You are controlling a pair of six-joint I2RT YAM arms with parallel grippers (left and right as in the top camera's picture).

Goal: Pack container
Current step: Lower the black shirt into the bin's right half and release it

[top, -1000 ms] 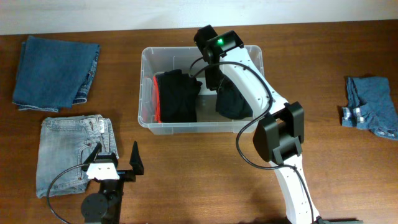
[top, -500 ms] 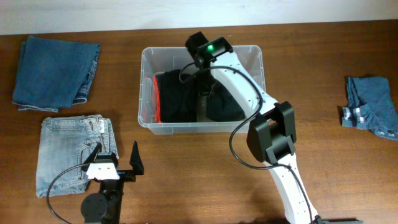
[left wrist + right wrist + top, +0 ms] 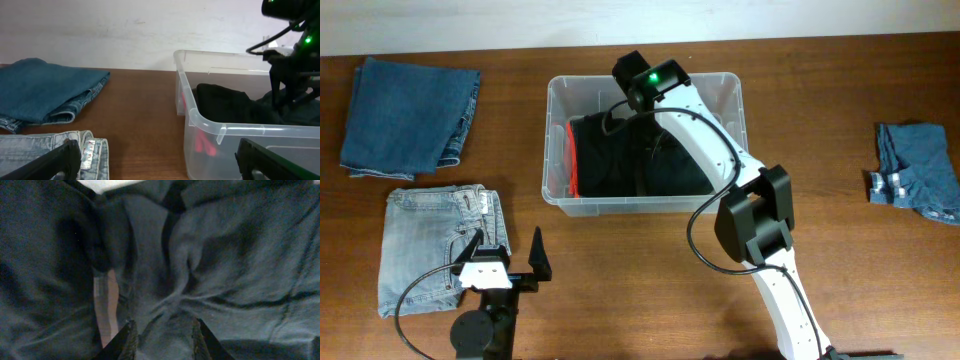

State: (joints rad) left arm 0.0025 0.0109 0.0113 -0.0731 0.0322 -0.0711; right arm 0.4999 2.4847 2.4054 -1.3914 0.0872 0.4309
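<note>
**Right arm down in the bin, left arm waiting**

Far left, folded blue denim (image 3: 410, 115) and pale jeans (image 3: 435, 250) lie on the table (image 3: 620, 290). The left gripper (image 3: 508, 245) sits beside the jeans, jaws wide and empty. At centre back is the container (image 3: 556, 120), with dark clothes (image 3: 610, 160) inside. The right gripper (image 3: 164, 340) is down on them, jaws slightly parted, and whether it grips them is unclear. Far right lies another denim piece (image 3: 920, 170).

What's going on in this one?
The right gripper is down inside the clear container, its fingers slightly apart over the dark clothes packed there; whether it grips them is unclear. The left gripper hangs open near the light jeans. Folded blue jeans and a denim piece lie on the table.
</note>
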